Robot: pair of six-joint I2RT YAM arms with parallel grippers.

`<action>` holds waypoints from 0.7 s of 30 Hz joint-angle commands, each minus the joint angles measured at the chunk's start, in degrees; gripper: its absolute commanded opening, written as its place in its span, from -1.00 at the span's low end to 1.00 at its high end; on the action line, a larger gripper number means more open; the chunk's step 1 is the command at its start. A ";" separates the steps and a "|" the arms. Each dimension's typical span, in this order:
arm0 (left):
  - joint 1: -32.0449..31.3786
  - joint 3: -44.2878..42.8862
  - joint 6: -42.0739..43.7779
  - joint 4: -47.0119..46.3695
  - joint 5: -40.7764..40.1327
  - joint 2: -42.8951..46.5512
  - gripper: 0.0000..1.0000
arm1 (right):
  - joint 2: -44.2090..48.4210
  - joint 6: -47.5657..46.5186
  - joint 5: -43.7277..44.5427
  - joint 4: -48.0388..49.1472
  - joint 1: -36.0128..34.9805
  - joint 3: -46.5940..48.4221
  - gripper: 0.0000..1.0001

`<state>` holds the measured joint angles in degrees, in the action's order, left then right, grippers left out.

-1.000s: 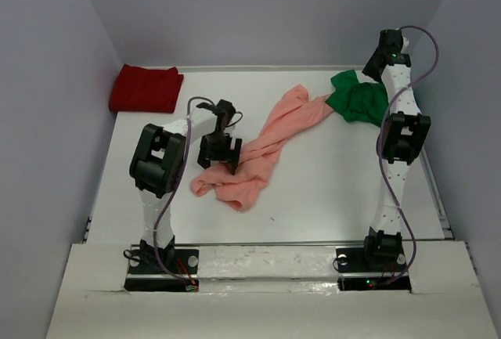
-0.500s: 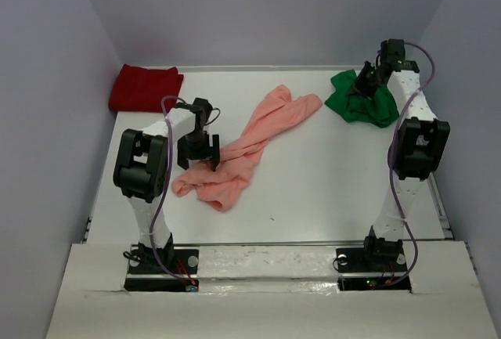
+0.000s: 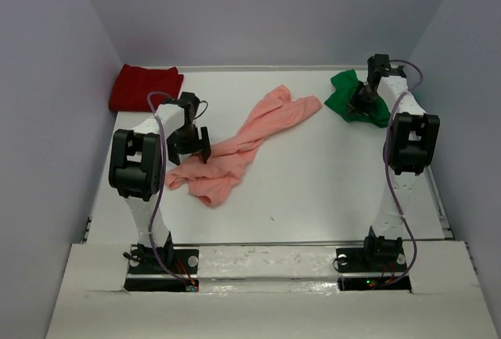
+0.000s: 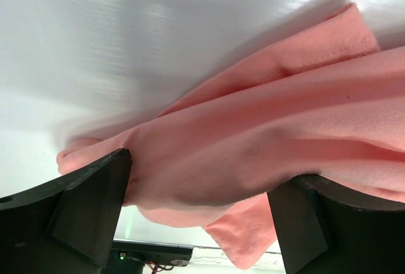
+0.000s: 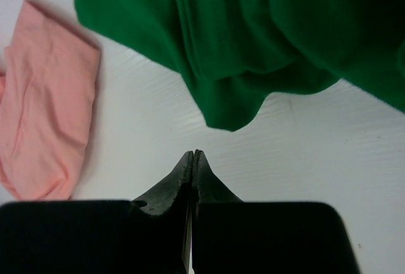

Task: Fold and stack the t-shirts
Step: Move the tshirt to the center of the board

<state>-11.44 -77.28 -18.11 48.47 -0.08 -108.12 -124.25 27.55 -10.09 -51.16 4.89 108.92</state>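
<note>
1. Recorded a white, smooth, faintly streaked desk (image 3: 313, 182), closed in on three sides by plain, matte, pale lilac-grey walls (image 3: 266, 10).
2. Found a dark red soft cloth t-shirt (image 3: 145, 87) at the far left corner of the desk, folded into a flat, thick rectangle.
3. Found a bright green soft cloth t-shirt (image 3: 344, 98) at the far right, crumpled into a loose heap with deep rounded folds (image 5: 253, 27).
4. Found a salmon-pink soft cloth t-shirt (image 3: 250, 131) laid out as a long rumpled band, running diagonally from far centre to near left. Well apart from the dark red one. Far end (image 5: 44, 109) near the green heap, with bare desk between.
5. Checked the left claw (image 3: 188, 147): clenched on a thick wad at the near left end of the salmon-pink soft cloth t-shirt (image 4: 253, 128). Black fingers (image 4: 88, 211) kept wide by the bunched cloth, which touches both. Fine knit weave and a stitched hem plain in the left wrist view.
6. Checked the right claw (image 3: 362, 95): clenched on nothing, black tapered fingers pressed tip to tip (image 5: 192, 160). Poised over bare desk just beside a hanging lobe of the green heap, not touching it.
7. Noted both arms as white links with black joints, the left arm (image 3: 149, 198) and the right arm (image 3: 391, 190) bolted at the near edge.
</note>
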 commanded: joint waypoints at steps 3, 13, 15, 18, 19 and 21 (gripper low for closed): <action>2.12 -1.74 -0.35 1.81 -1.33 4.23 0.92 | -7.14 -1.97 9.11 -3.15 0.12 11.20 -1.00; 4.50 -2.36 0.44 3.03 -1.15 4.58 0.92 | -17.25 -2.67 21.32 -2.81 0.12 23.07 -1.00; 4.94 -1.48 0.62 2.95 -0.81 5.02 0.92 | -20.32 -3.29 23.43 -2.63 0.12 27.91 -1.00; 5.11 -0.33 0.62 2.77 -0.19 5.81 0.92 | -24.02 -4.08 27.31 -1.14 0.12 32.48 -1.00; 5.11 -0.16 0.53 2.69 -0.19 5.90 0.92 | -24.90 -4.08 28.18 -0.70 0.12 33.27 -1.00; 5.20 0.37 0.36 2.60 1.64 6.25 0.92 | -26.48 -4.61 31.08 0.09 0.12 35.03 -1.00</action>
<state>-6.70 -77.84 -18.04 49.17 -0.10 -105.60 -148.42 24.73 13.08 -53.21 4.86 140.11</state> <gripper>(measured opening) 0.957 0.010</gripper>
